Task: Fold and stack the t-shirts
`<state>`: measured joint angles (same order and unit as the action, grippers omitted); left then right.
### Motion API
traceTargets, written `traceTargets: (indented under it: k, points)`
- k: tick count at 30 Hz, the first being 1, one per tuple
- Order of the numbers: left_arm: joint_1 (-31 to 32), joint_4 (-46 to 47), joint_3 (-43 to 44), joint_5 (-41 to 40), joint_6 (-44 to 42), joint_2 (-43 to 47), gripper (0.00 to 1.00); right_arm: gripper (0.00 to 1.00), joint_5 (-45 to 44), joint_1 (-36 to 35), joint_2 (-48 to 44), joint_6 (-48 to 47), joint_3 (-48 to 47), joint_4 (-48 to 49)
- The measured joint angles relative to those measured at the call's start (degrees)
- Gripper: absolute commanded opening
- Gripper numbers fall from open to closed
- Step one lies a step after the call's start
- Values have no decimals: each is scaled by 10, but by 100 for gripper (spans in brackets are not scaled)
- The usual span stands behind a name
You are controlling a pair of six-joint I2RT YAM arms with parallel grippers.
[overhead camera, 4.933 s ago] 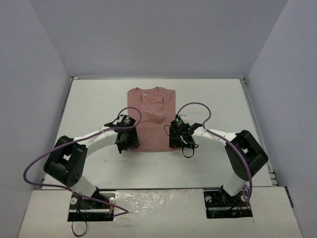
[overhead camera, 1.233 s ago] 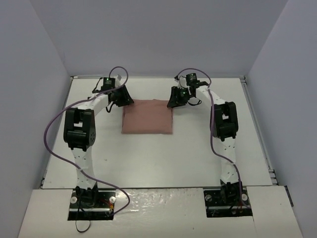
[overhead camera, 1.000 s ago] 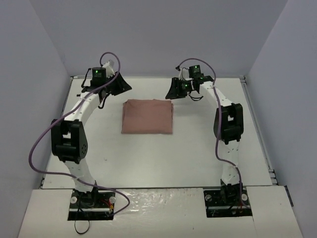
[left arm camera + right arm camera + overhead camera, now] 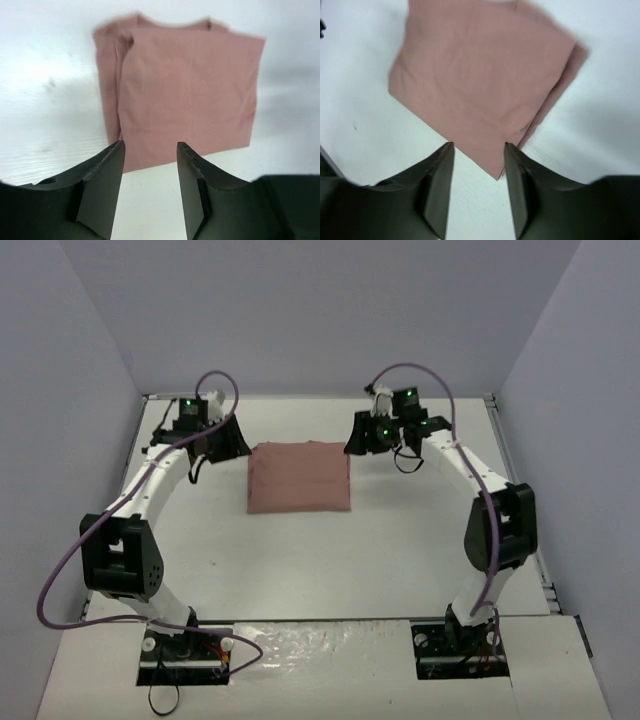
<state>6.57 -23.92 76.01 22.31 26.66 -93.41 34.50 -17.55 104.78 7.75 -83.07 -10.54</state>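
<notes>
The dusty-pink t-shirt [image 4: 299,476] lies folded into a flat rectangle on the white table, plain side up. It also fills the upper part of the left wrist view [image 4: 185,95] and of the right wrist view [image 4: 480,75]. My left gripper [image 4: 237,437] hovers just off its far left corner, open, with part of the shirt showing between the fingers [image 4: 150,150]. My right gripper [image 4: 356,437] hovers off the far right corner, open as well [image 4: 478,147]; a corner of the shirt shows through its gap, apart from the fingertips.
The white table [image 4: 300,560] is closed in by grey walls on the left, back and right. Both arm bases stand on the near edge, and purple cables loop from each arm.
Both grippers have let go of the folded shirt and drawn back from its far edge. The arms have pulled nearer and their elbows have swung outward. The shirt has stayed in place.
</notes>
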Motion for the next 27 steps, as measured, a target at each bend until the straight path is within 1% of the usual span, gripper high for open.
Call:
traceTargets:
  k: [3,6,8,10,11,14,19,23,27]
  points:
    - [0,-54,61,-58,-41,85,62,62,-63,4,-123,8,1,4]
    - [-3,-97,108,-128,-81,180,82,80,-129,8,-237,13,1,2]
    - [-6,-119,128,-182,-104,243,87,90,-182,10,-307,14,3,-3]
    - [-6,-154,154,-232,-125,293,88,95,-237,11,-366,13,7,-7]
    - [-6,-171,172,-255,-135,310,89,99,-264,11,-394,12,10,-12]
    - [6,-210,224,-322,-159,348,92,100,-338,11,-469,7,20,-24]
    - [55,-264,247,-403,-179,408,97,100,-433,11,-566,-13,41,-40]
    - [75,-291,225,-458,-185,447,97,100,-468,11,-614,-32,60,-46]
    - [77,-310,181,-482,-185,459,97,100,-476,11,-621,-49,68,-50]
